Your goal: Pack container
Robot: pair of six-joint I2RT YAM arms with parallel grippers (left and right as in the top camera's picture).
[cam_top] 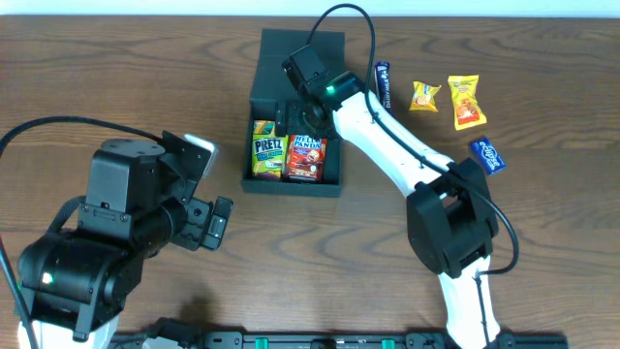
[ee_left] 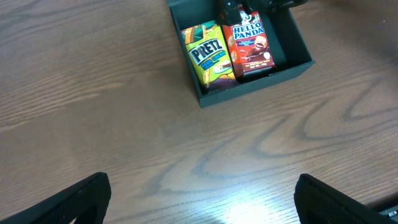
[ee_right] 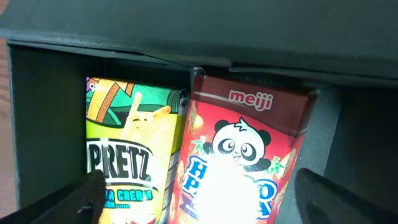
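Observation:
The container point(cam_top: 255, 126) is a dark matte box, open, with its flap lid point(cam_top: 295, 48) folded back at the far side. Inside lie a green-yellow Pretz box point(cam_top: 267, 155) and a red Hello Panda box point(cam_top: 306, 158), side by side. My right gripper point(cam_top: 302, 114) is open just above the container's far half, its fingers point(ee_right: 205, 199) spread wide over both snack boxes point(ee_right: 242, 162) and touching neither. My left gripper point(cam_top: 215, 221) is open and empty over bare table point(ee_left: 199, 199), left of and nearer than the container point(ee_left: 205, 99).
Loose snacks lie on the table right of the container: a dark blue bar point(cam_top: 383, 84), a yellow pack point(cam_top: 424, 95), an orange-yellow pack point(cam_top: 466, 102) and a blue pack point(cam_top: 489, 155). The right arm stretches diagonally across from the front right.

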